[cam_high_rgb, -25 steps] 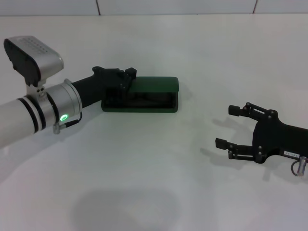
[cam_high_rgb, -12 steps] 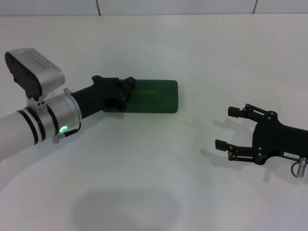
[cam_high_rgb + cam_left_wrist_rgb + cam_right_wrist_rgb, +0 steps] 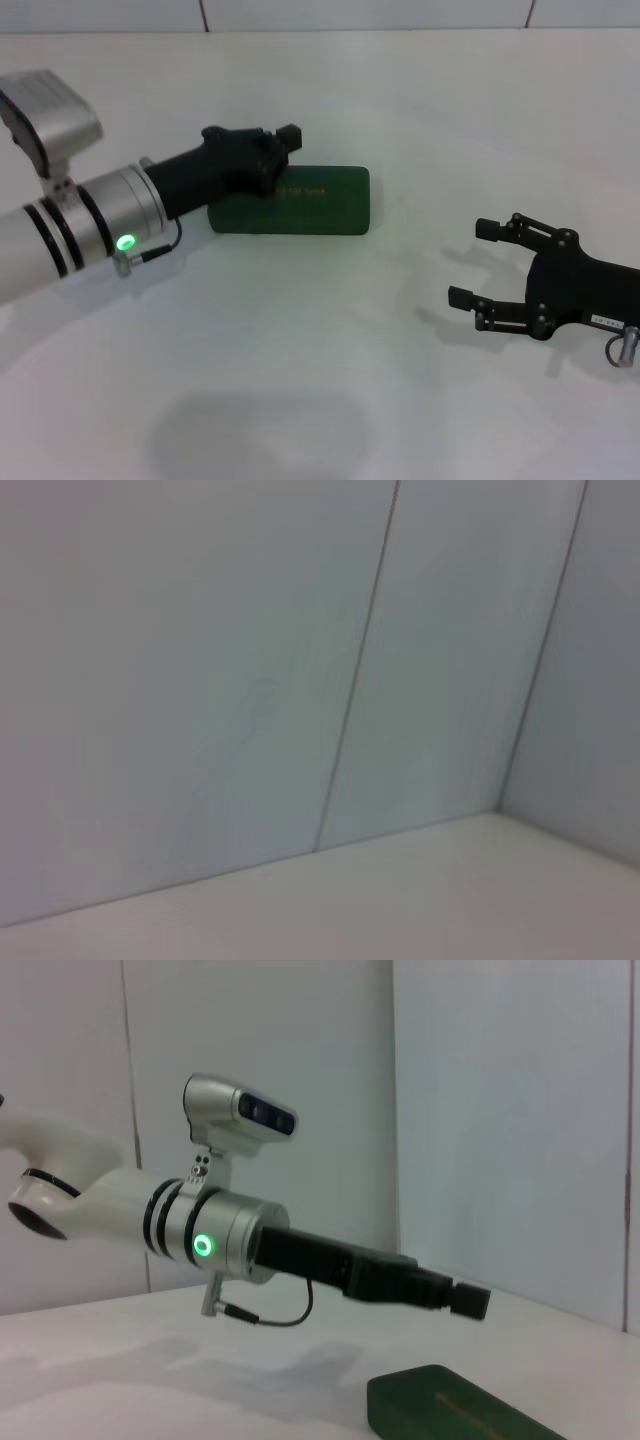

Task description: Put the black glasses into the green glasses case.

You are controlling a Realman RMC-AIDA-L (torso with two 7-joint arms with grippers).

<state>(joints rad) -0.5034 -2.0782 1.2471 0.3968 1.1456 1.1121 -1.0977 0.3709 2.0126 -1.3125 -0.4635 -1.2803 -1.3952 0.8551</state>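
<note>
Left claw (image 3: 280, 145) poised over the left end of the shut green glasses case (image 3: 320, 200), grip impossible to tell, right claw (image 3: 478, 262) splayed empty well apart; black glasses nowhere visible, presumably inside, closing seemingly done, next merely lifting clear.

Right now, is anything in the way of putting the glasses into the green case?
Yes: the green glasses case is shut, so its own lid blocks the inside. The left claw hangs over its far-left end; the right claw sits open far off. No black glasses show in any view.
</note>
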